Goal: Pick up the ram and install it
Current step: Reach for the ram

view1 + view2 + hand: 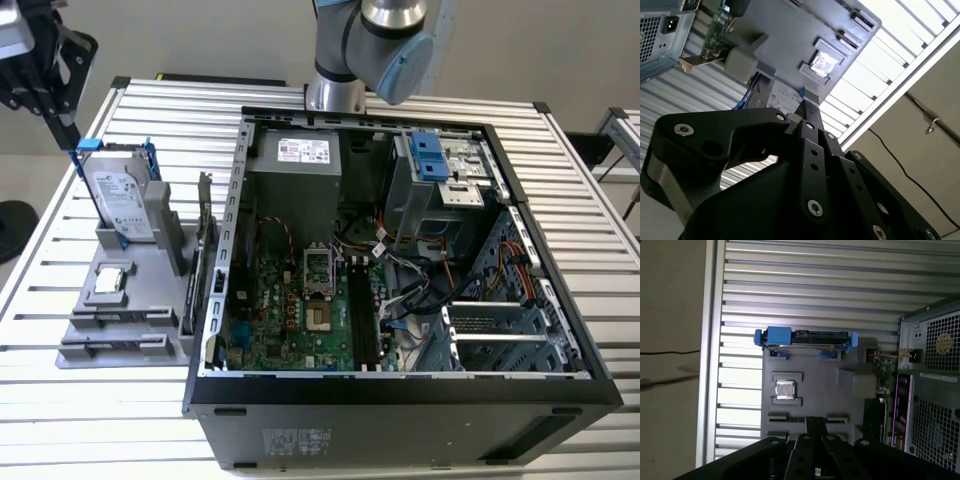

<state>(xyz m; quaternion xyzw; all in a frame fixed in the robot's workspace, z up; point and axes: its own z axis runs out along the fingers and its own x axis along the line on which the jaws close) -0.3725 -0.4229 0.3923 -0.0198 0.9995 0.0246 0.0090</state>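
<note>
Slatted alu table [560, 200] carries an open PC case [400, 395], side panel off and mobo facing up. The UR arm [385, 40] rises behind the case.

On the exterior view's left of the case sits a grey parts holder [150, 290]. An HDD [120, 200] in a blue-handled bracket stands upright at the holder's far end.

The gripper [70, 135] hangs over the holder, clear of it. In the exterior view its tip lines up w/ the HDD's blue handle, though depth there is hard to judge. In both wrist views the fingers look drawn together w/ nothing between them, so it is clenched and empty.

A small silver CPU chip [108, 281] lies flat mid-holder. The empty DIMM slots [362, 312] show as long black strips beside the CPU socket on the mobo.

The ram [118, 321] looks like the thin dark stick on edge in the slot row just beside the CPU chip, on the side away from the HDD. It is not yet picked. In the first wrist view the gripper [815, 424] tip sits in line w/ that ram [797, 418] row.

Step in hand, as I judge it, is the approach for the pick. Tips:
- Open the jaws before descent.
- Set the pads across the stick's flat faces, approx mid-length.
- Come straight down, clear of the chip and the holder's end blocks.
- Grip the board edge only, and lightly.
</note>
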